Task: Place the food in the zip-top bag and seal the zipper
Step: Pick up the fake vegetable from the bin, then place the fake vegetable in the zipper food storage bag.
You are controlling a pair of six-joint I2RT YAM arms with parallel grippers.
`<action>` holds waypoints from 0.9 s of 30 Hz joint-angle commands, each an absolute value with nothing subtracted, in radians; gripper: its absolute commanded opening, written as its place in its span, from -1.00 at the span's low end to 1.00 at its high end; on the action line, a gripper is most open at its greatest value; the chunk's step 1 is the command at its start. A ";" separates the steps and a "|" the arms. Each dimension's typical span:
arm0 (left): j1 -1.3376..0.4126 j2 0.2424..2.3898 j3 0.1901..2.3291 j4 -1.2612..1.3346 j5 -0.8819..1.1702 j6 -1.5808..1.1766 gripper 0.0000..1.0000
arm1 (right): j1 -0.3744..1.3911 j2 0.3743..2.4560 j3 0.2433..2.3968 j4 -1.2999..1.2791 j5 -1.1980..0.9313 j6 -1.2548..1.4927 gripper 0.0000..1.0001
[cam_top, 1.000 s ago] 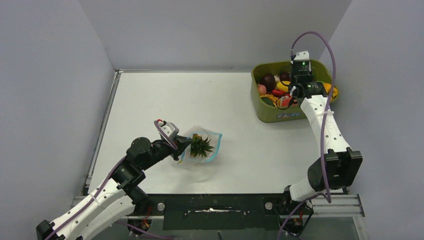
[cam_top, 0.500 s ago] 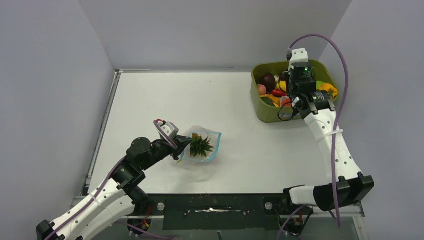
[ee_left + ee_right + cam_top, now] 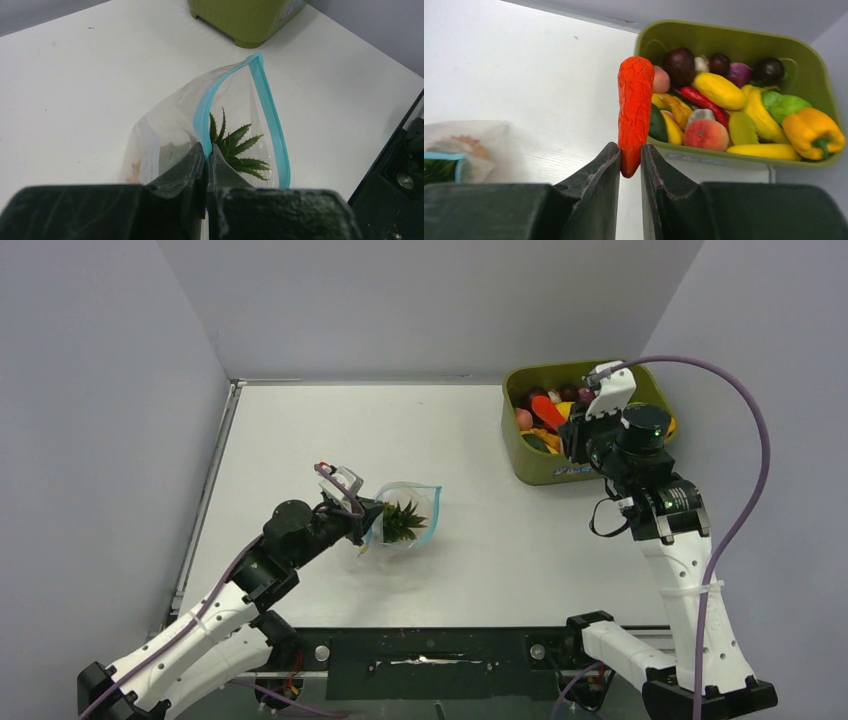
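- Two grippers are each closed on something. The left gripper (image 3: 206, 150) is pinched tight on the near lip of the zip-top bag (image 3: 165, 125), right at its teal-blue zipper (image 3: 272, 120).
- The bag's mouth is held open just beyond the left gripper's fingertips, with the zipper's two sides parted in a loop.
- A green pineapple crown (image 3: 240, 150) is seen inside the bag, just ahead of those fingertips and slightly to their right.
- The right gripper (image 3: 630, 149) is narrowed around the lower end of an orange-red toy carrot (image 3: 635, 100), which stands out straight past the fingertips.
- An olive-green tub (image 3: 729, 35) is placed ahead of the right gripper and to its right, and it is filled with toy fruits and vegetables (image 3: 719, 90).
- The bag is glimpsed low to the left of the right gripper, with the white worktop (image 3: 524, 65) spread ahead of it.
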State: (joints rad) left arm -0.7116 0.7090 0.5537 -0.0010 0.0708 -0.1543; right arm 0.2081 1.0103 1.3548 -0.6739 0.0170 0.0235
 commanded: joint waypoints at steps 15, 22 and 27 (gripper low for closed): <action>-0.704 0.766 0.652 0.088 -0.017 -0.112 -1.00 | 0.218 0.831 1.201 -0.516 -0.777 0.201 -1.00; -0.704 0.770 0.646 0.116 0.008 -0.129 -1.00 | 0.219 0.839 1.130 -0.456 -1.013 0.269 -1.00; -0.704 0.769 0.638 0.136 0.051 -0.148 -1.00 | 0.229 0.855 1.056 -0.347 -1.054 0.363 -1.00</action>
State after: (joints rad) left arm -0.7109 0.7738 0.5961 0.0345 0.0082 -0.1284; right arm 0.2123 0.8471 1.0985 -0.4931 -0.9543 0.2653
